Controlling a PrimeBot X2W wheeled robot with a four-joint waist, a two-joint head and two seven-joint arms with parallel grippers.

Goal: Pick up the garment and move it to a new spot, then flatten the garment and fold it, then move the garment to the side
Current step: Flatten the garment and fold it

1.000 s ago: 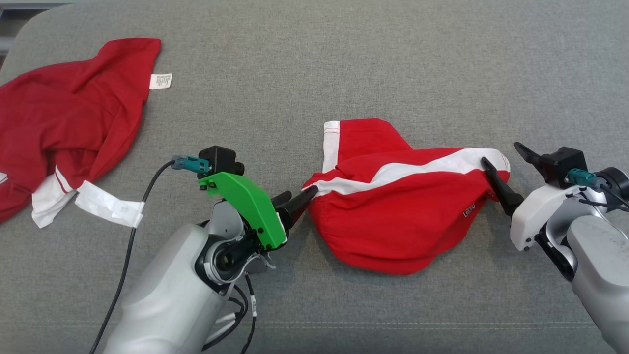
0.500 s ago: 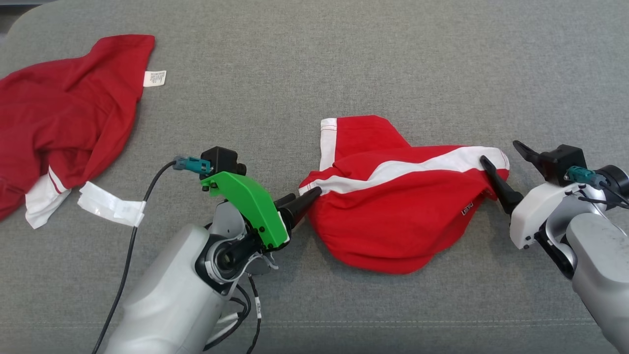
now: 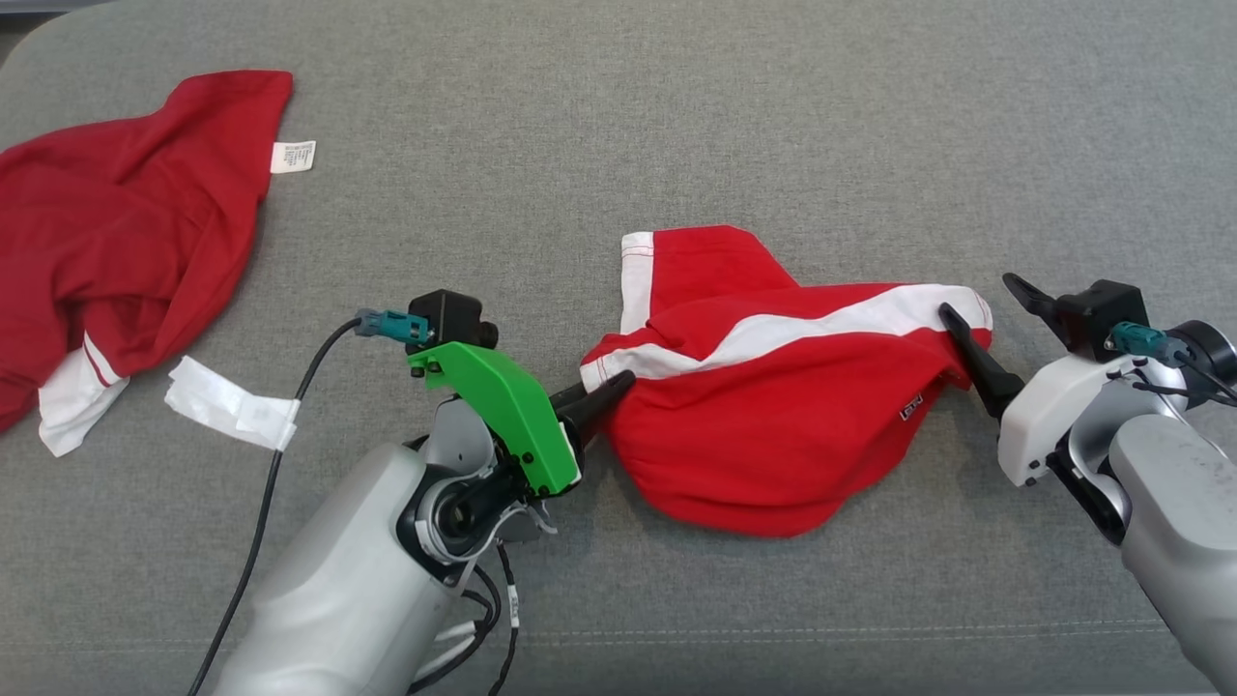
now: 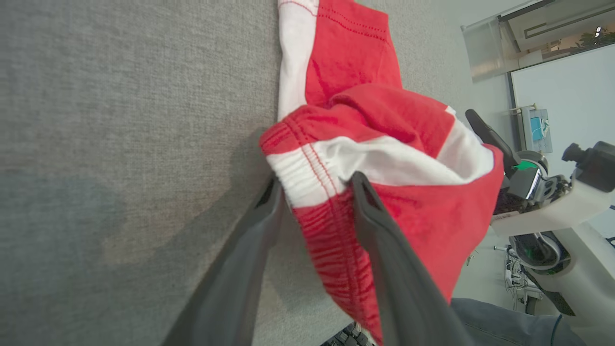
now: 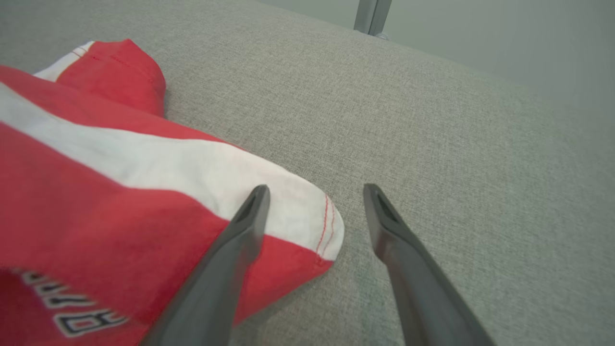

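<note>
The garment [image 3: 773, 425] is a bright red pair of shorts with a white stripe, lying crumpled on the grey cushion. My left gripper [image 3: 609, 384] is at its left end. In the left wrist view this gripper [image 4: 315, 178] stands open astride the bunched white and red waistband [image 4: 312, 182], one finger on each side. My right gripper [image 3: 976, 295] is open at the garment's right end. In the right wrist view it [image 5: 314, 190] has its left finger over the white-striped corner [image 5: 298, 211] and its right finger over bare cushion.
A second, darker red garment [image 3: 116, 242] with a white label lies at the far left, with a white strip [image 3: 232, 411] beside it. My left arm's black cable [image 3: 261, 522] trails down the cushion. The grey cushion [image 3: 676, 116] is bare behind the shorts.
My left gripper's fingers have drawn closer together around the waistband. The head view has shifted a little. The right gripper stays open at the same corner.
</note>
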